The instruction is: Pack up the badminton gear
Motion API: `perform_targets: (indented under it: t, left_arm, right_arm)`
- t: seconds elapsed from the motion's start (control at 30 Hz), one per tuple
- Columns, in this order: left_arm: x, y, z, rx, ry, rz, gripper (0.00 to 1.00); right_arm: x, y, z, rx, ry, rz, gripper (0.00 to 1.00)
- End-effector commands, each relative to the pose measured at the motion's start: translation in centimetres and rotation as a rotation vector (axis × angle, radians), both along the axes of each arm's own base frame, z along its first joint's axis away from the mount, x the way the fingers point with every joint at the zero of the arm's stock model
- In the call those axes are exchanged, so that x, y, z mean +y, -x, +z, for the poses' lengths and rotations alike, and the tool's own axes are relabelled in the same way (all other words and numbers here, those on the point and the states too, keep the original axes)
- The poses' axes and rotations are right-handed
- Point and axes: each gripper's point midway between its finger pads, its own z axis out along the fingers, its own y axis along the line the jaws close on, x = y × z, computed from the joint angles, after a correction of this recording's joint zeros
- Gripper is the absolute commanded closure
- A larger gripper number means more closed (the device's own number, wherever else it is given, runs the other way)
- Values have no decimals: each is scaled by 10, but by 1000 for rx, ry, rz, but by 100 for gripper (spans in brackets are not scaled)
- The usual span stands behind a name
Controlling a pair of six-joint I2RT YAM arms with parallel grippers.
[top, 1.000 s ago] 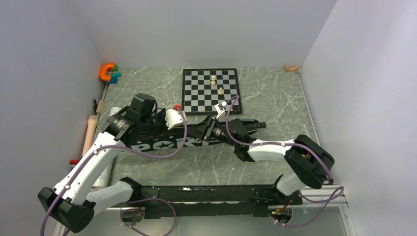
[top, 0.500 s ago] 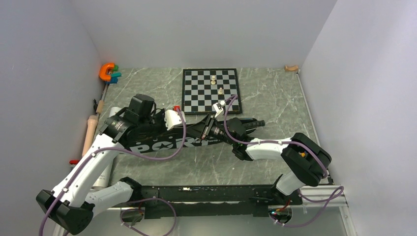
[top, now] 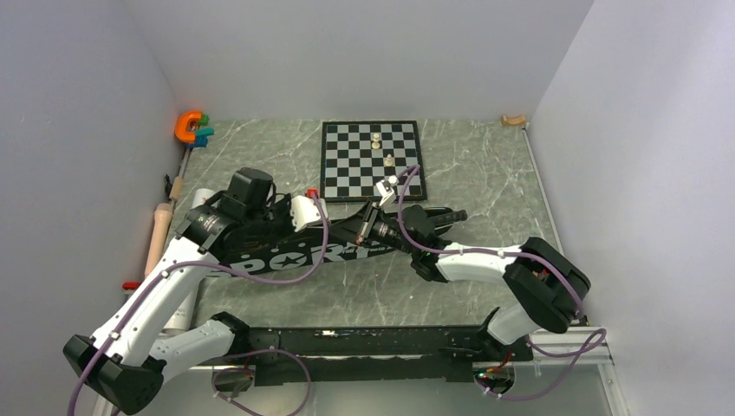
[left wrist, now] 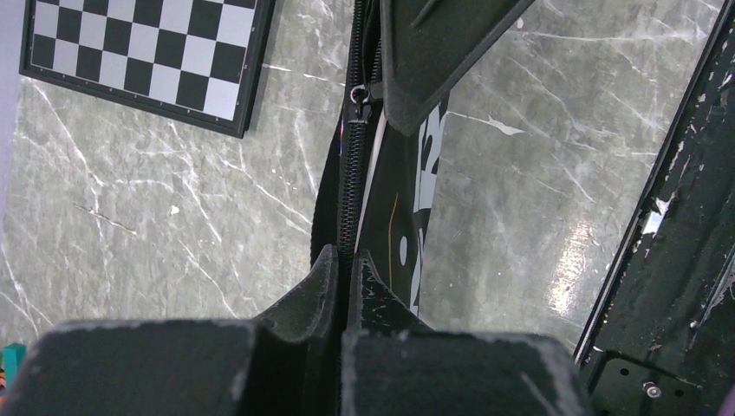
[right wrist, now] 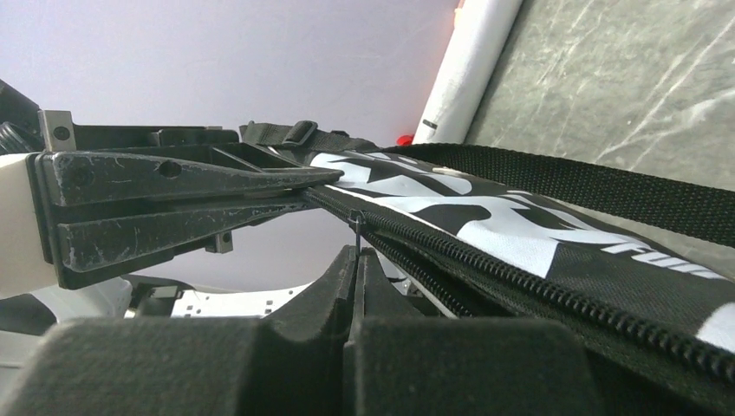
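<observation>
chessboard (top: pixel 347 165) lies just beyond bag (top: pixel 286 257); rod (top: pixel 159 236) at left.

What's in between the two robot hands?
The zipper of the black bag runs from the left gripper to the right gripper. The left wrist view shows it.

Black SPORT bag (top: pixel 299 256), white tube (right wrist: pixel 472 65) behind

The left arm (top: pixel 165 290) and right arm (top: pixel 472 260) share white tubular links between bulky black joint housings; a purple cable (top: pixel 269 280) loops along each; the left gripper (left wrist: pixel 345 256) and right gripper (right wrist: pixel 357 253) have matte black fingers, scuffed grey at the edges; a small screw (right wrist: pixel 59 133) sits in a grey bracket; both bases bolt to a black rail (top: pixel 373 342)
</observation>
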Motion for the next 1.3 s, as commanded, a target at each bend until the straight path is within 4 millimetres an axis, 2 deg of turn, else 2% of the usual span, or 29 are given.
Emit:
perform_targets:
  t: [0.0,0.33,0.87,1.0,1.13,1.27]
  left_arm:
    - [-11,-1,26,-92,80,-44,100]
    - [-11,1,29,-100,75,-54,100]
    - [-12,0,31,-107,72,-60,100]
    - [-13,1,32,-104,76,-64,100]
    - [-15,0,33,-103,76,-70,100]
    - [-17,1,35,-105,78,-86,100]
  right_arm:
    - [-16,-10,18,-58,33,-60,100]
    - [-75,-18,-2,-57,167,-192,100]
    - [-169,-20,-20,-61,348,-358,100]
    - [-179,-19,-22,-66,378,-365,100]
    - [-172,-10,-17,-112,388,-285,100]
    - [-167,0,2,-261,473,-162,67]
